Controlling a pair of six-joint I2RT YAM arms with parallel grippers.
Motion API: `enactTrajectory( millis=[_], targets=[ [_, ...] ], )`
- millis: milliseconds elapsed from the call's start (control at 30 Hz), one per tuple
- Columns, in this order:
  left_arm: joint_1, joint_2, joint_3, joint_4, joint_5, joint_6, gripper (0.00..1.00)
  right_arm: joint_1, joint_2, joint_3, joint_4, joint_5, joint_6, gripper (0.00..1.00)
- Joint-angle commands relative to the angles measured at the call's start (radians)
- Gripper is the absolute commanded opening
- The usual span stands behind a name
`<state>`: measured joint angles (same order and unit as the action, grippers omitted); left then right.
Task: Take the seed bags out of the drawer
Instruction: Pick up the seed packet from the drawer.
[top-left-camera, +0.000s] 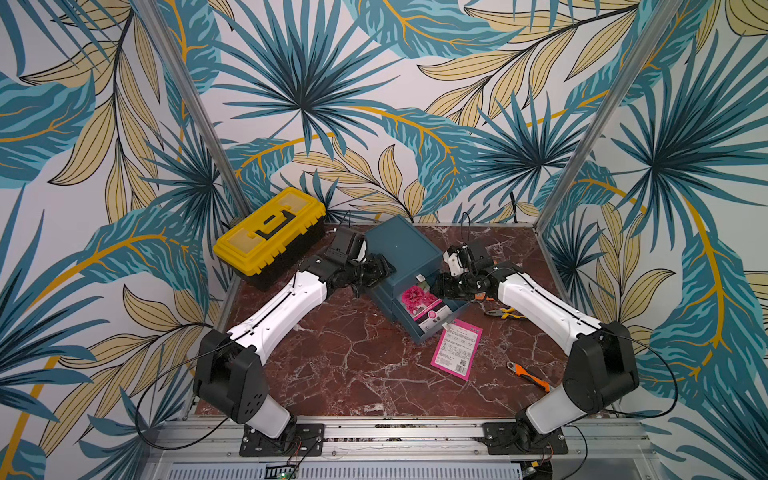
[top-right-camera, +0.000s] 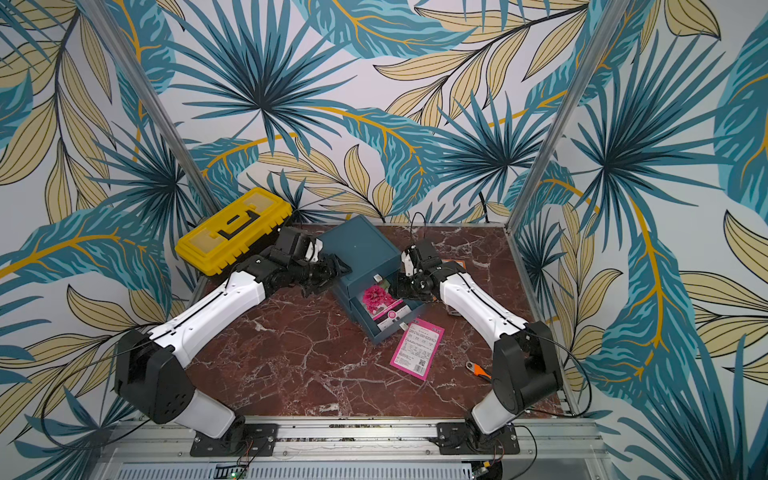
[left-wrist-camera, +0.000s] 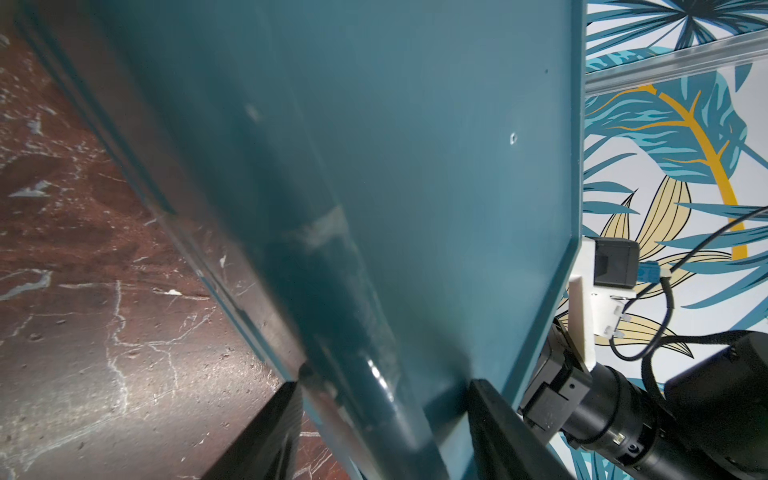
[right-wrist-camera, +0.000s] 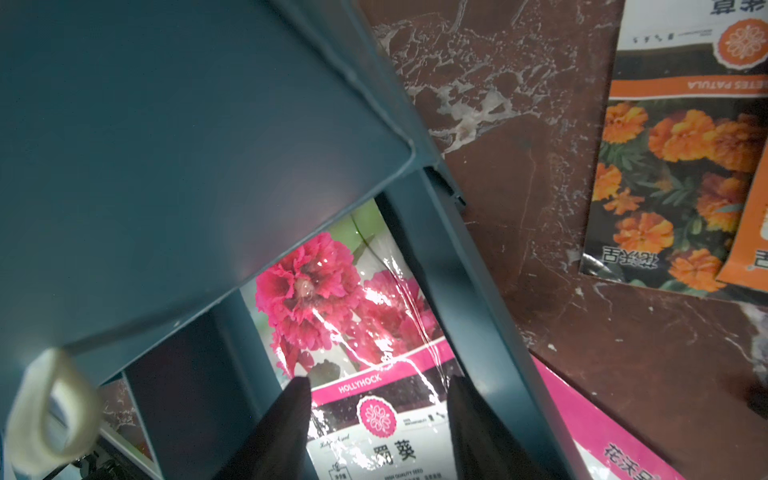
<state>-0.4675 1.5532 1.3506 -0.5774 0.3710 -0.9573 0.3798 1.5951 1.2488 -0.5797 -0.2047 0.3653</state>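
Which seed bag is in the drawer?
The hollyhock packet, pink flower side up, in the open drawer below the right gripper. The other magenta packet lies print side up on the table by the drawer; the orange marigold packet lies on the table.

Both top views are evenly bright; glare streaks the seed bag (right-wrist-camera: 353, 316), and the close cabinet (left-wrist-camera: 415, 166) looks blurred.

Magenta hollyhock bag (top-left-camera: 419, 308) flat, face up in open drawer (top-left-camera: 434, 334). Second magenta bag (top-left-camera: 457, 352), text side up, just outside drawer front. Orange marigold bag (right-wrist-camera: 673, 187) beside drawer.
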Motion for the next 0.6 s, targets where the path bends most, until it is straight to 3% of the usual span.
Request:
enactTrajectory(
  millis=[0,567],
  targets=[
    [0.004,0.006,0.036,-0.082,-0.029,0.018,0.66,0.005,0.03,-0.021,0.061,0.02,-0.039,0.57],
    [0.012,0.003,0.059,-0.124,-0.033,0.037,0.66,0.011,0.092,-0.056,0.15,0.034,0.02,0.56]
  ],
)
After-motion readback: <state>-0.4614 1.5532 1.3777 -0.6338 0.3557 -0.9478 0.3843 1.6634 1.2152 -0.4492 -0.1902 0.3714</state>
